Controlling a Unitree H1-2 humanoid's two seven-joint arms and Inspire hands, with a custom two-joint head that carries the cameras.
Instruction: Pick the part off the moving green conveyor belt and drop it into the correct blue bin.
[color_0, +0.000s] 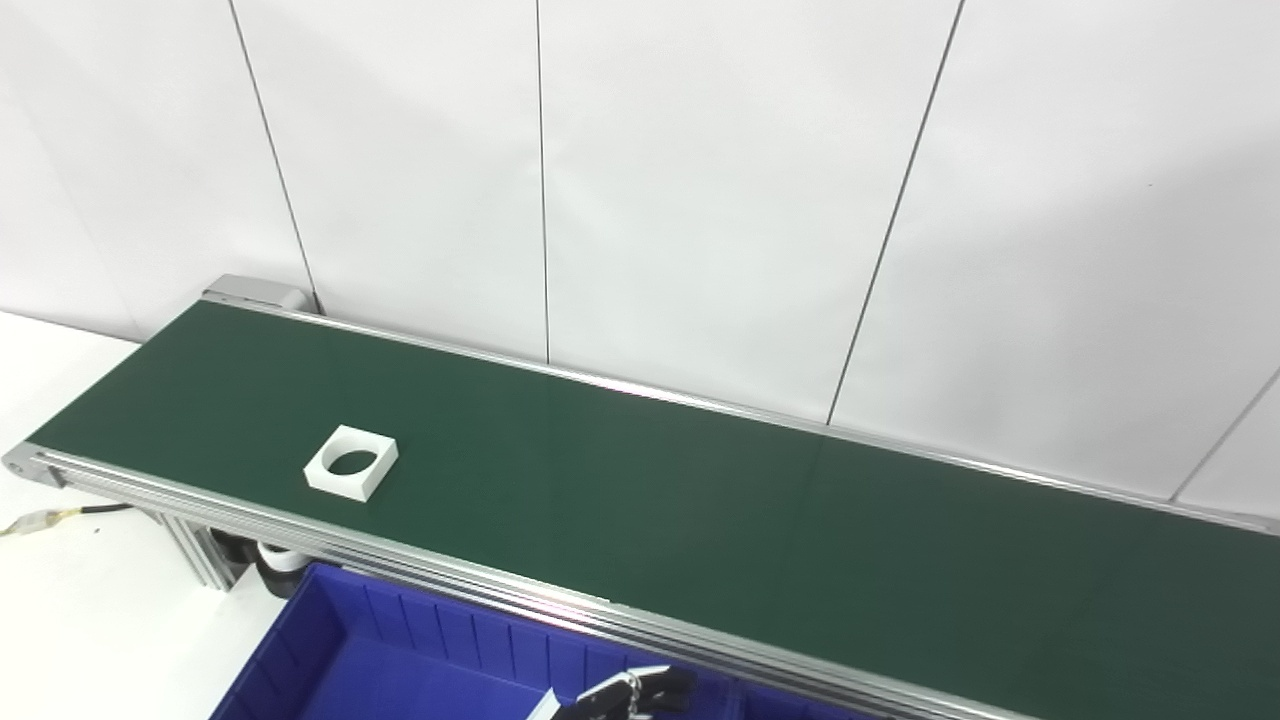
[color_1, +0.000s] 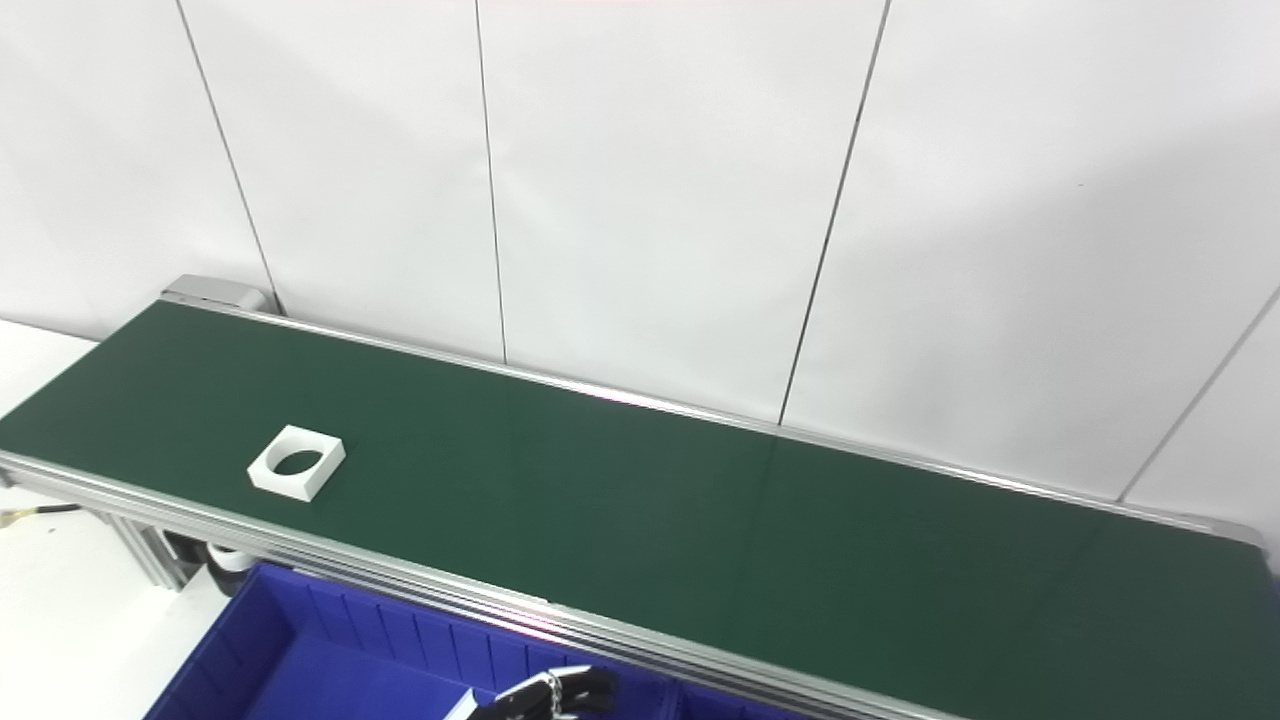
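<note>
Overhead, long green conveyor belt (color_0: 700, 520) running along a white panelled wall, blue bin (color_0: 400, 660) below its near rail, white square part with round hole (color_0: 351, 462) lying flat near the belt's left end, left hand (color_0: 630, 695) barely visible over the bin, grip unclear.

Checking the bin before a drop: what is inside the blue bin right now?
The visible part of the blue bin shows only bare ribbed wall and floor. A hand hangs over it at the picture's bottom edge; the floor beneath the hand and below the frame is hidden.
</note>
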